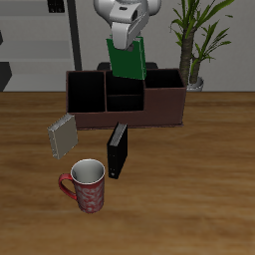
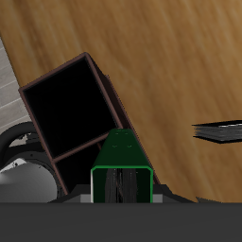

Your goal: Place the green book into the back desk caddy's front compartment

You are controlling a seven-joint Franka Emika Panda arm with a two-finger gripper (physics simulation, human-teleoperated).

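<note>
My gripper (image 1: 127, 38) hangs above the back desk caddy (image 1: 125, 98) and is shut on the green book (image 1: 127, 60). The book hangs below the fingers, slightly tilted, its lower edge just over the caddy's middle cells. The caddy is a long low reddish-brown box with black open-topped cells. In the wrist view the green book (image 2: 121, 156) juts out from between the fingers, with a dark cell of the caddy (image 2: 71, 104) beyond it.
A grey book (image 1: 62, 134) leans on the table in front of the caddy, and a black book (image 1: 118, 149) stands upright beside it. A red patterned mug (image 1: 88, 186) stands nearer the front edge. A potted plant (image 1: 194, 40) stands behind one end of the caddy.
</note>
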